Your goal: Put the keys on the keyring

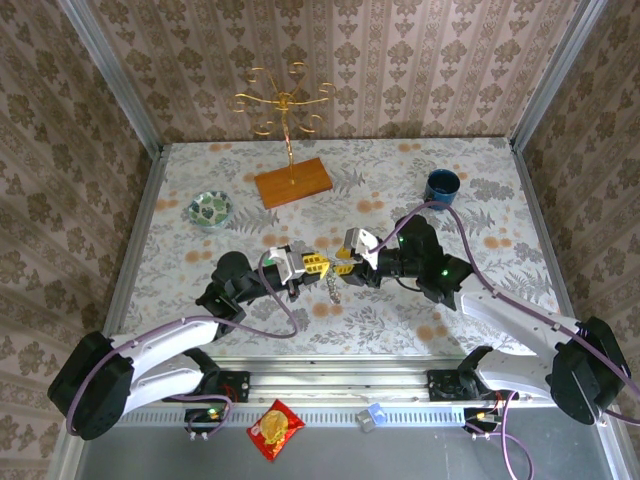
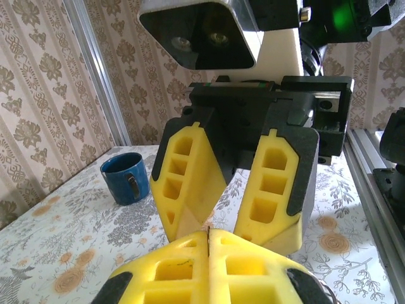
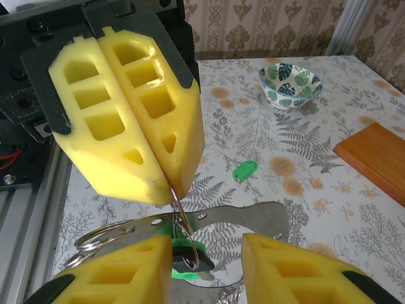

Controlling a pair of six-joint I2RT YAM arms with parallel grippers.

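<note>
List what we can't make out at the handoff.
- Top view: the dangling bit mid-table is too small to tell key from ring.
- Left wrist view: the wire that the left gripper pinches is hidden by its own shut fingers.
- Right wrist view: the lower key is partly hidden by a finger of the right gripper; threaded or not, unclear.

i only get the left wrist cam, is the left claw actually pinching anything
Observer: Yes. From the right wrist view, the left claw is shut on a thin wire loop.
Operator: ok where are the keys
Observer: One green key lies loose on the table, apart from both claws.
Operator: and the other
Observer: A green key with a dark end sits in the gap between the right claw's parted fingers, by the loop.
</note>
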